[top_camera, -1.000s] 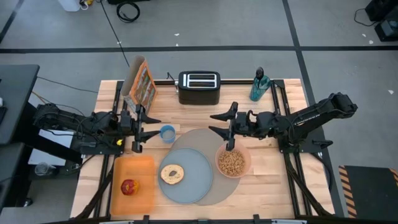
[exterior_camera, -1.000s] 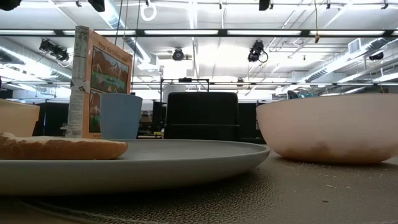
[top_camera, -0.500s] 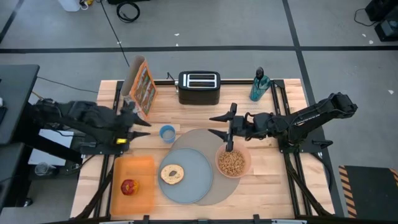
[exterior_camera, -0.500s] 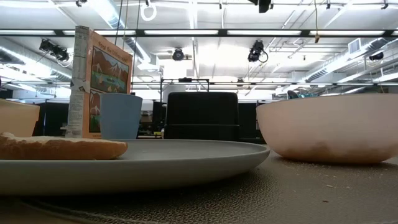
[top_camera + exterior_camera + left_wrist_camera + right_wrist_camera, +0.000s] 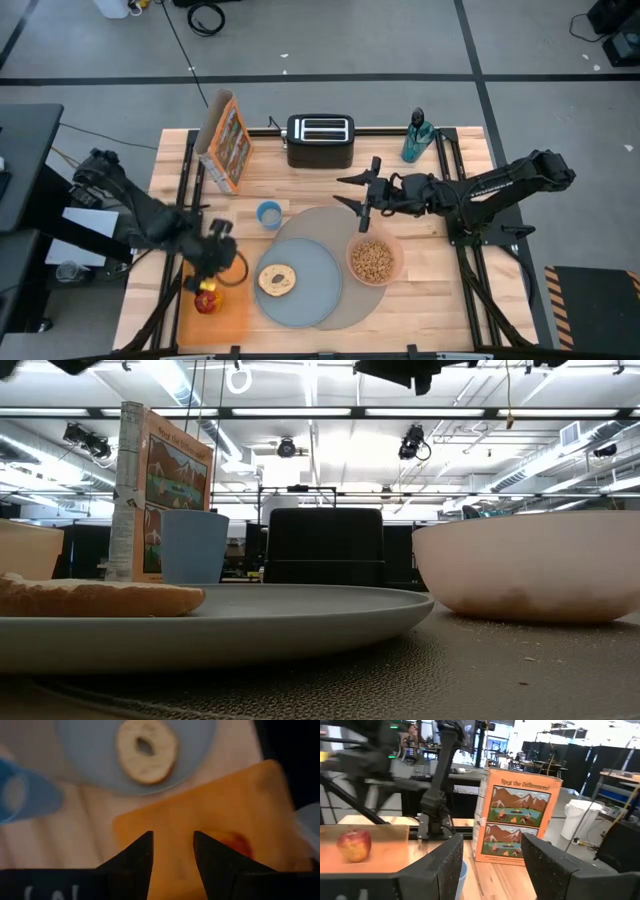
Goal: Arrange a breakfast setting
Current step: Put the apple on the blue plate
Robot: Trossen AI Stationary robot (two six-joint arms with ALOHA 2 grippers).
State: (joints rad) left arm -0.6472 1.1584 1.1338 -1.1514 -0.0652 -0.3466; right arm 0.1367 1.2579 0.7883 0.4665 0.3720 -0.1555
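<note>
The round grey mat [image 5: 345, 235] lies at the table's middle. The blue-grey plate [image 5: 320, 275] lies on its near left part with the toasted bagel [image 5: 276, 280] on it. The pink bowl of cereal [image 5: 374, 260] stands on the mat's right part. The red apple [image 5: 207, 298] rests on the orange board [image 5: 232, 300]. My left gripper [image 5: 213, 272] hangs open over the board, just beyond the apple; in the left wrist view the apple [image 5: 235, 842] is beside the fingers, not between them. My right gripper [image 5: 347, 192] is open and empty above the mat's far edge. The spoon is out of view.
A cereal box [image 5: 228, 140], a black toaster [image 5: 320, 140] and a green bottle [image 5: 416, 135] stand along the far edge. A small blue cup [image 5: 268, 214] stands left of the mat. The orange board lies at the near left corner.
My left gripper has swung from beside the cereal box and cup toward the table's near edge, and now hangs over the orange board by the apple. My right gripper has drawn back a little from the bowl toward the far edge. Nothing on the table has moved.
</note>
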